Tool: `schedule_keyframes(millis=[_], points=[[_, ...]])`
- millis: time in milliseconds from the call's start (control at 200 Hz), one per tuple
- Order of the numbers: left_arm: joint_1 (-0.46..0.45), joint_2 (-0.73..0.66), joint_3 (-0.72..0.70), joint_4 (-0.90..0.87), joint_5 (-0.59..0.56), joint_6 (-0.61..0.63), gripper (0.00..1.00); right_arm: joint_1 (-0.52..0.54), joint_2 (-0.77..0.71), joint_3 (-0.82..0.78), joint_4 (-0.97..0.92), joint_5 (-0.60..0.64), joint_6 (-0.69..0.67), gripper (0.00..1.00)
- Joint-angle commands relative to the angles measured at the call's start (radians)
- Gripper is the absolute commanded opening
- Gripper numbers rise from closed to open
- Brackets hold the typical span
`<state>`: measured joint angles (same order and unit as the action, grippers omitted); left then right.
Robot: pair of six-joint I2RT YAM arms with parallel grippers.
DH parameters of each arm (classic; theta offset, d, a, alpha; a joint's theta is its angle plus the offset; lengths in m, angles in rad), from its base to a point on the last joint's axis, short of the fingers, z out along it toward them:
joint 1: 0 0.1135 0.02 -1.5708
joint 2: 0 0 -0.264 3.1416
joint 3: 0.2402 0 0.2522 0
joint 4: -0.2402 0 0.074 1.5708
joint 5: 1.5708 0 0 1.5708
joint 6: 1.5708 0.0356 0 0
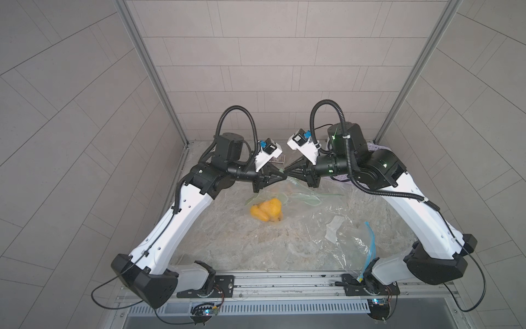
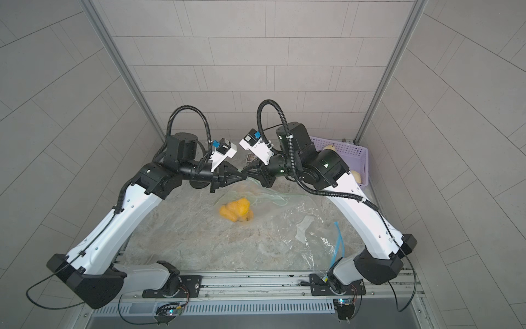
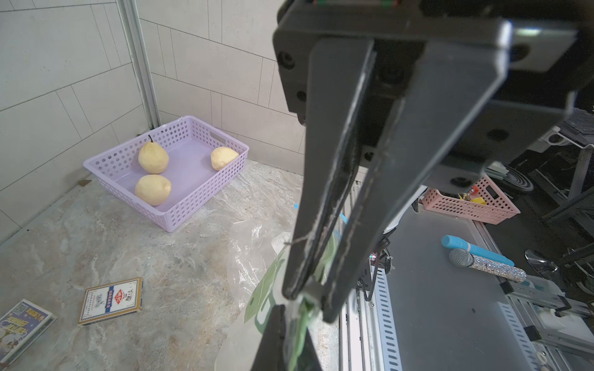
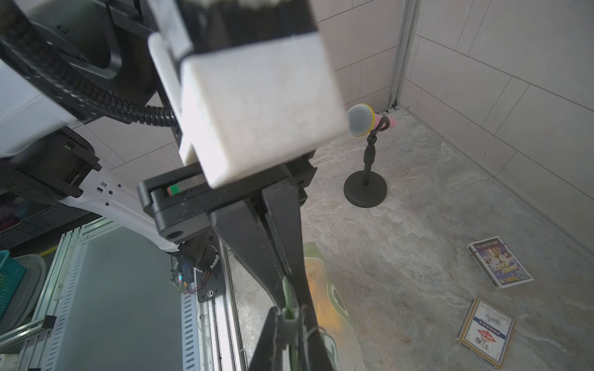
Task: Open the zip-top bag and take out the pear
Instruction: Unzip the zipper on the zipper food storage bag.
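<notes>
Meeting tip to tip above the far middle of the table [image 1: 227,245], the left gripper [image 1: 282,178] and the right gripper [image 1: 290,172] both pinch the same green-printed top edge of the zip-top bag [image 1: 301,199]. From the left wrist, the left gripper's jaws stand together on that green strip, with the other arm's tips just beyond them. From the right wrist, the right gripper is likewise clamped on the strip, with only the film between its jaws. Both top views show the clear bag hanging slack from this shared grip and spreading over the marble-patterned surface toward the near side. The pear [image 1: 267,210] (more orange-yellow than the pale fruit in the basket) rests on the table below the grippers and nearer the robot. It looks to be inside the film, though glare makes the bag's outline hard to trace. A second clear bag [image 1: 355,242] with a blue zip strip lies crumpled beside the right arm's base. A lilac basket [image 3: 167,221] holding three pale fruit [image 3: 153,158] sits in the far right corner. A card box [image 3: 111,300] lies on the far table, and a microphone on a stand [image 4: 361,120] is near the far left corner.
</notes>
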<state>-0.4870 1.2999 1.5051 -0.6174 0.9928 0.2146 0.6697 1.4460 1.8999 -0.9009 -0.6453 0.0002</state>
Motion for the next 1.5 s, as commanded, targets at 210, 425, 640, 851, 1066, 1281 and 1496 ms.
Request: schedule_keyframes(millis=[210,425,640,851,1066,1281,1496], points=[[0.014,-0.028,0.013,0.135,0.015,-0.040,0.00,-0.038,-0.087,-0.064,-0.040,0.011,-0.004,0.10],[0.014,-0.051,-0.027,0.214,0.115,-0.083,0.17,-0.051,-0.070,-0.039,-0.040,-0.002,0.002,0.07],[0.014,-0.054,-0.023,0.215,0.123,-0.079,0.21,-0.053,-0.059,-0.030,-0.036,-0.028,0.004,0.07],[0.014,-0.034,-0.023,0.219,0.166,-0.095,0.25,-0.053,-0.058,-0.033,-0.037,-0.043,0.006,0.07],[0.014,-0.027,-0.034,0.203,0.180,-0.077,0.34,-0.052,-0.055,-0.030,-0.040,-0.045,0.006,0.07],[0.013,-0.021,-0.045,0.199,0.172,-0.060,0.43,-0.053,-0.050,-0.027,-0.041,-0.062,0.006,0.07],[0.011,-0.016,-0.055,0.197,0.146,-0.039,0.50,-0.053,-0.048,-0.027,-0.040,-0.080,0.005,0.07]])
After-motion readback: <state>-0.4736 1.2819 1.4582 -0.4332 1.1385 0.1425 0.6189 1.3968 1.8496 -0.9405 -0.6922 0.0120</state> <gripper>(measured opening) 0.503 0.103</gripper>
